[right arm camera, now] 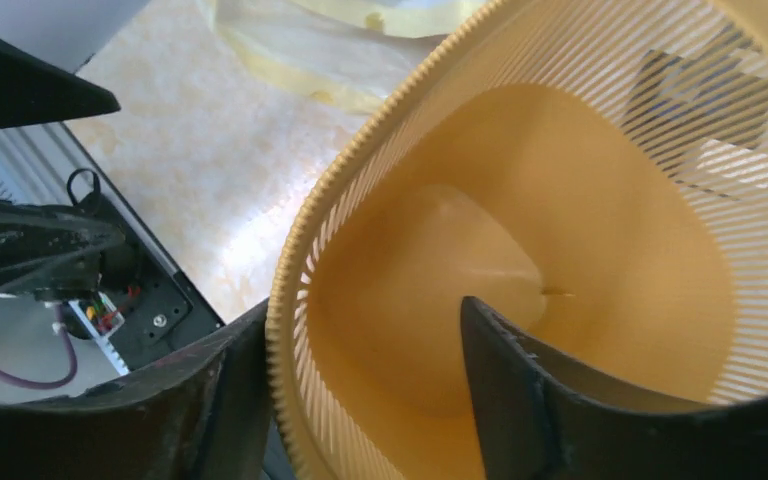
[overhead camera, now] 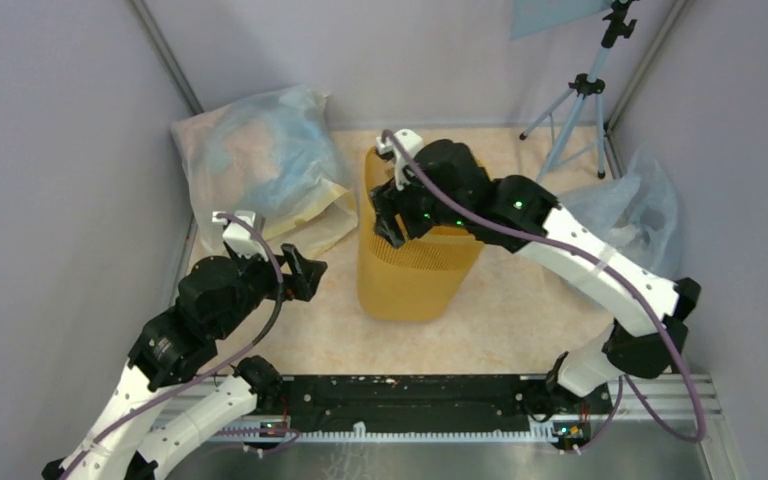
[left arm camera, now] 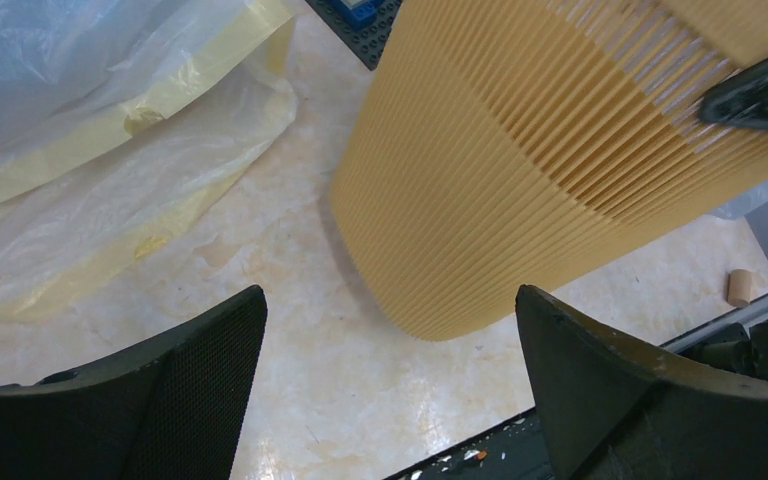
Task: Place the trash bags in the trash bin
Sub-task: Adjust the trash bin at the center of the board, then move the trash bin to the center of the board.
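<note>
Your right tool (right arm camera: 360, 312) sits apart, astride the rim of the bin (overhead camera: 415, 275); a sideways pull could tip it on the table (overhead camera: 520, 320). The bag (left arm camera: 110, 190) lies flat beside it, left tool (left arm camera: 390, 295) wide apart nearby

Yellow-orange slatted trash bin (overhead camera: 415, 275), standing upright

trash bin (right arm camera: 600, 250): yellow-orange translucent plastic, smooth and softly glossy inside, walls finely ribbed and slatted | my left fingers (left arm camera: 195, 375): matt black, pads fine-meshed | my right fingers (right arm camera: 530, 400): matt black plastic, faintly grainy | table (left arm camera: 290, 350): smooth pale marbled top, slight sheen | big sack (overhead camera: 260, 160): thin bluish plastic film, glossy, wrinkled
</note>
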